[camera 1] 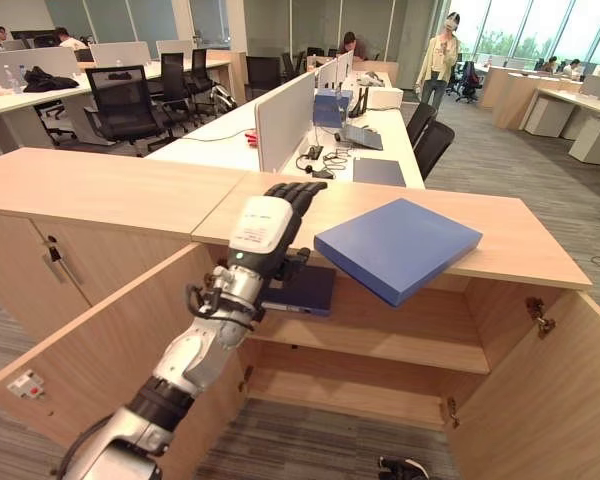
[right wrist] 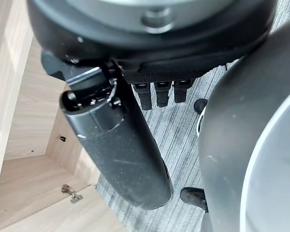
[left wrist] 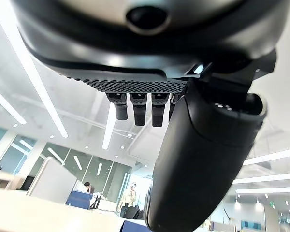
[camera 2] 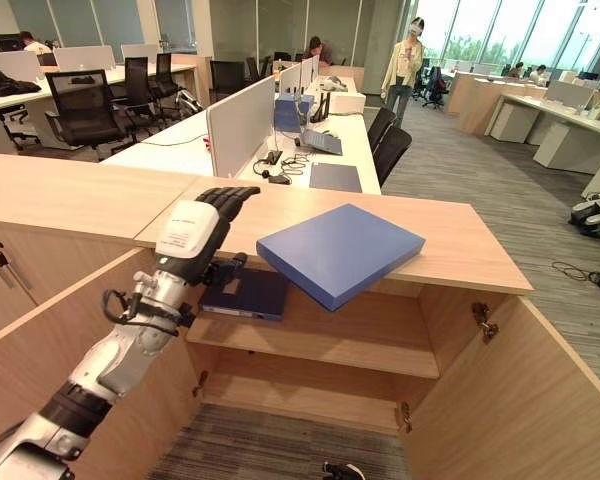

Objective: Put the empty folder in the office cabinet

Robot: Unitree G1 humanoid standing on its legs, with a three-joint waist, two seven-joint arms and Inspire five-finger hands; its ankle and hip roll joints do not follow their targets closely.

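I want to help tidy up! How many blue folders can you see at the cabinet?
2. One blue folder lies on the cabinet top, hanging over its front edge. A darker folder lies on the upper shelf inside, beside the left robot hand. More could hide deeper inside.

Wooden office cabinet (camera 1: pixel 520 250), both doors open; blue folder (camera 1: pixel 398 246) flat on its top, one corner overhanging the front edge; a darker folder (camera 1: pixel 305 290) on the upper inner shelf (camera 1: pixel 400 335); lower shelf (camera 1: pixel 350 392) beneath it.
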